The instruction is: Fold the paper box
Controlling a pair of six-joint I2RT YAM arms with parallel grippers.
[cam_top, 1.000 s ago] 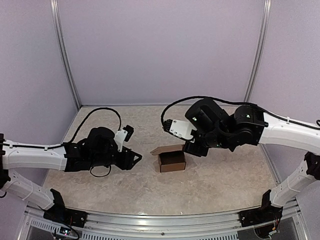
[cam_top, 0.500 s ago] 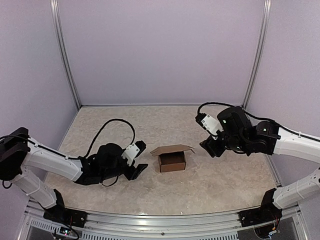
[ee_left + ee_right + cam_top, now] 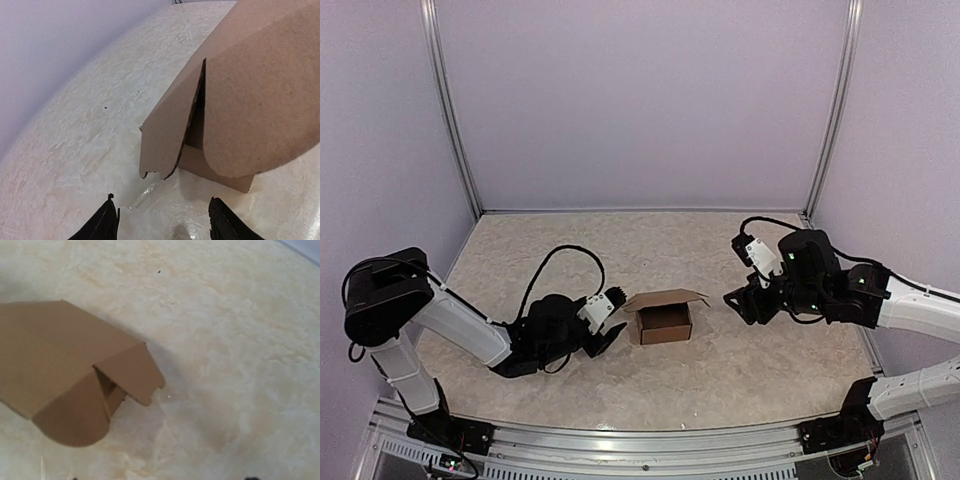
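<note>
Beige marbled worktop (image 3: 760,375), walled in pale lilac on three sides. Brown paper box (image 3: 665,322) found at mid worktop, between the two arms, touching neither. Body already squared up and seated flat; lid panel raised and leaning over the opening, with a rounded ear flap hanging loose at each end. Judged most of the way through: sides formed, lid not yet shut.

Left hand (image 3: 608,336) low, just beside the box's left end, released, nothing between the fingertips (image 3: 106,224). Right hand (image 3: 740,302) near the right end but apart from it, apparently released and empty as well; only slivers of its tips showing at the bottom edge of the wrist view, so noted with reserve.

Recommended for the step in hand: steady the body from one end, fold each ear inward before pressing the lid, push along the crease rather than mid-panel, keep pressure light to avoid skidding or crushing the carton. Tuck slot not visible; confirm before insertion.
</note>
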